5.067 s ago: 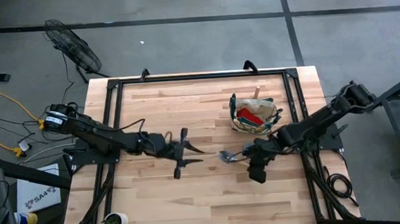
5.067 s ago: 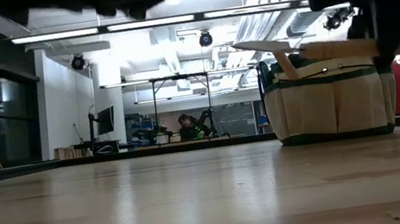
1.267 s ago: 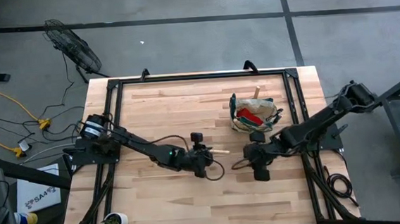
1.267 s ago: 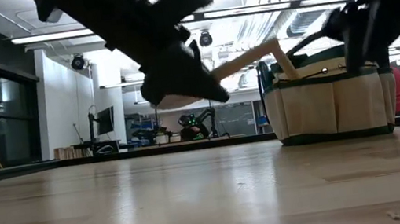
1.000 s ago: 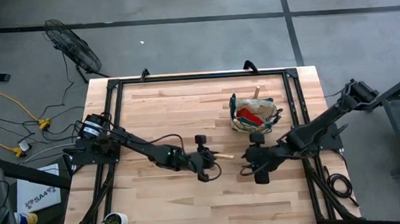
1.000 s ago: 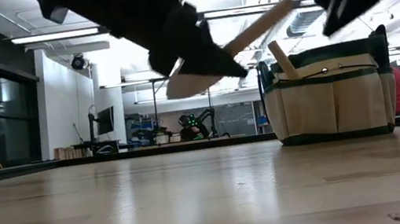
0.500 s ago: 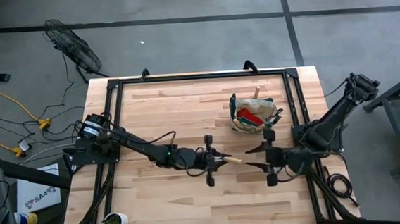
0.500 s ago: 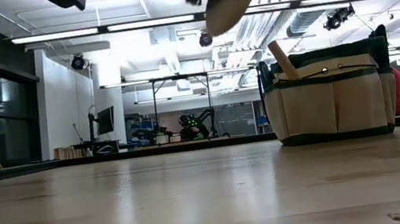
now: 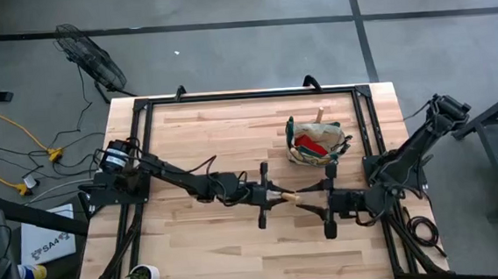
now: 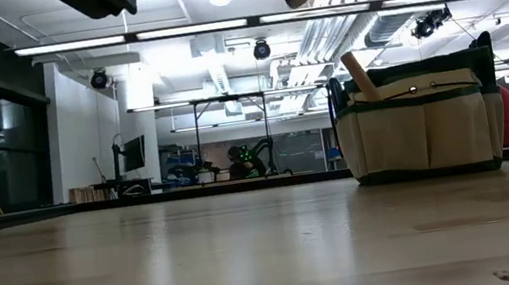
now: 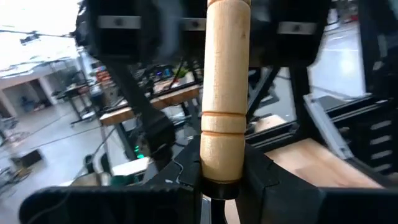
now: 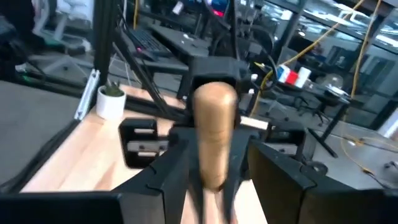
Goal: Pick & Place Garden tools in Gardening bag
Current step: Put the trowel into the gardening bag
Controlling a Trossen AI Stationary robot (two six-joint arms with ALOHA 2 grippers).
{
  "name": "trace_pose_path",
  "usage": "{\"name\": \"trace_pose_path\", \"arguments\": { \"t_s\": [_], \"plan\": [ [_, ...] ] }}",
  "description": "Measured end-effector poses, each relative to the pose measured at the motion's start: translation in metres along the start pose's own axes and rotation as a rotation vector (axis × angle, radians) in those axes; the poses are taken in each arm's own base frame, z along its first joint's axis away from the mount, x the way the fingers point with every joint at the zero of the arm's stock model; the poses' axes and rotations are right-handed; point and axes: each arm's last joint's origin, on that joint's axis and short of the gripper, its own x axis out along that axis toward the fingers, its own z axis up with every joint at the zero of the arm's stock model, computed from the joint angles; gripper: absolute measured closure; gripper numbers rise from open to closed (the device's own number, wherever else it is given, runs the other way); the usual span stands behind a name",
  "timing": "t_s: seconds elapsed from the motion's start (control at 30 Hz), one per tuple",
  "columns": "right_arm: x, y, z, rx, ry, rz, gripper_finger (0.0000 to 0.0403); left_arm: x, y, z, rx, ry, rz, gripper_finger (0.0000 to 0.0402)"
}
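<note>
**High view: a wooden-handled tool is passing between two claws above mid-bench**

The wooden-handled tool (image 9: 284,195) is hanging in the air over the middle of the bench (image 9: 232,149), just in front of the gardening bag (image 9: 316,142). The left claw (image 9: 263,196) is gripping its metal end, handle pointing outward. The right claw (image 9: 327,201) is facing it with fingers spread wide around the handle tip, not yet closing. The bag is sitting upright toward the far right, already carrying a red item (image 9: 311,145) and another wooden handle (image 10: 359,74). No other tools are lying on the bench, so this one is probably the last.
</note>
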Motion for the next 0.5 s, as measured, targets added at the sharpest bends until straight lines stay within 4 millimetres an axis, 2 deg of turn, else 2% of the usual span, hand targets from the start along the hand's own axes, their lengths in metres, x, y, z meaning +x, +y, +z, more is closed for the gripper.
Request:
{"name": "trace_pose_path", "arguments": {
  "t_s": [0.3,0.5],
  "plan": [
    [0.013,-0.012,0.008,0.023,-0.098,0.063,0.0247,0.0,0.001,0.0,-0.005,-0.016,-0.035,0.0351],
    [0.015,-0.013,0.008,0.026,-0.112,0.119,0.0247,0.0,0.001,0.001,-0.006,-0.031,-0.052,0.0351]
  ]
}}
